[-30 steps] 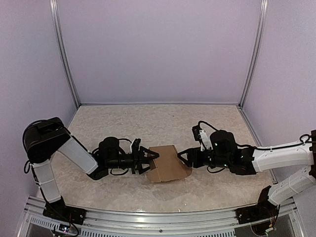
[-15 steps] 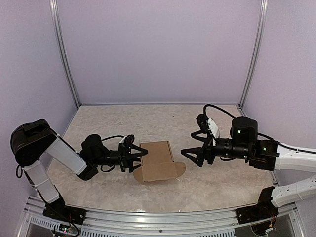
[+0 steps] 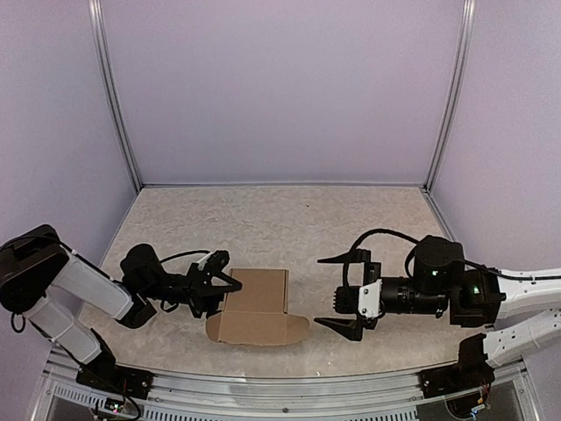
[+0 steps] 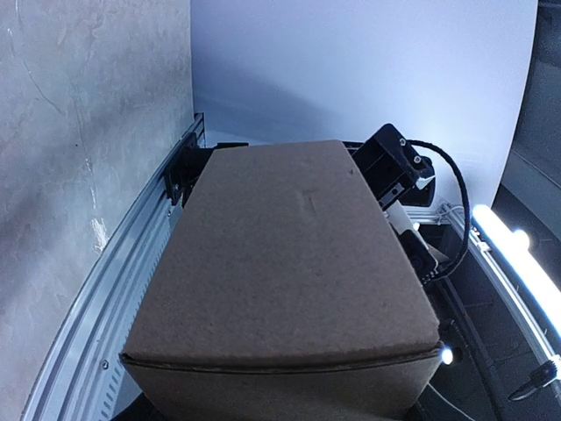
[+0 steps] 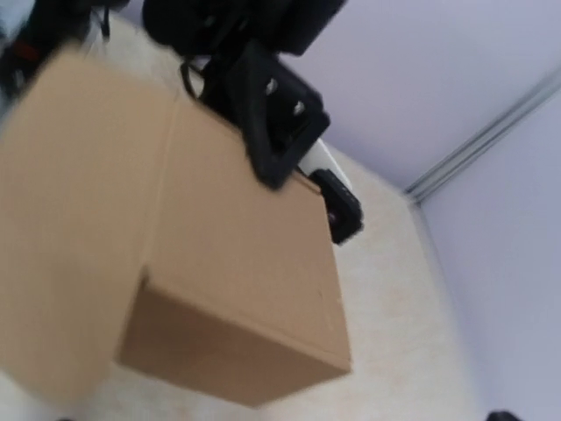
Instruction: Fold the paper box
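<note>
- My left gripper (image 3: 221, 282) grips the left edge of the plain brown cardboard box (image 3: 256, 303).
- My right gripper (image 3: 321, 291) gapes wide, near the box's right side, not touching it.

Pale lilac walls (image 3: 280, 88) box in three sides, slim aluminium posts (image 3: 115, 96) stand in the back corners, and the speckled beige table top (image 3: 280, 215) runs down to a ribbed aluminium front rail (image 3: 280, 392).
</note>
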